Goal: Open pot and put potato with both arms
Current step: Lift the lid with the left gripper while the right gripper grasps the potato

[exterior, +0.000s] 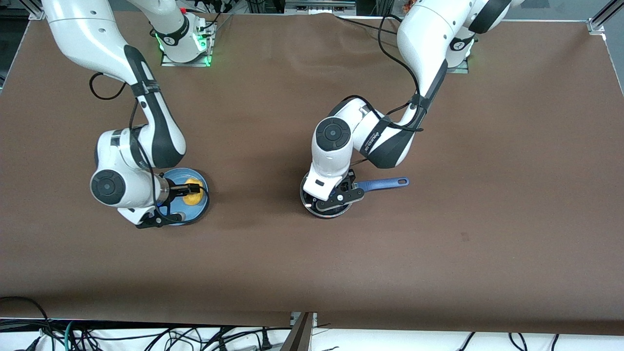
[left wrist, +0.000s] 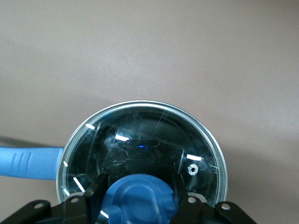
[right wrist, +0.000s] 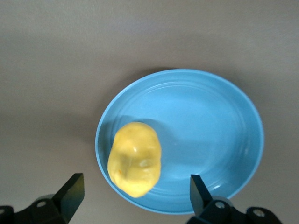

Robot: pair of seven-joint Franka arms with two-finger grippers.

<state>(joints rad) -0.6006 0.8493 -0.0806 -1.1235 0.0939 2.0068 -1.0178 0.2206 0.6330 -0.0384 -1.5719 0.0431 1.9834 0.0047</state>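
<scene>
The left gripper sits low over the saucepan, its two black fingers closed in on either side of the blue knob of the glass lid, pads against the knob's flanks. The lid is held just off the pan's rim, with reflections streaking the glass and a small steam vent near its edge. The pan's long blue handle runs out at about 3 o'clock from the pan body in the front view, toward the left arm's end of the table, the hole at its tip visible.

The right gripper hangs over the light-blue plate, its fingers spread wide with nothing between them. The yellow potato lies on the plate just past the fingertips, resting against the plate's inner rim; in the front view the potato shows near the plate's centre, at roughly 3 o'clock from the gripper body.

Plate and saucepan stand well apart on the brown table, the plate toward the right arm's end, the pan near the middle, both about equally near the front camera.
</scene>
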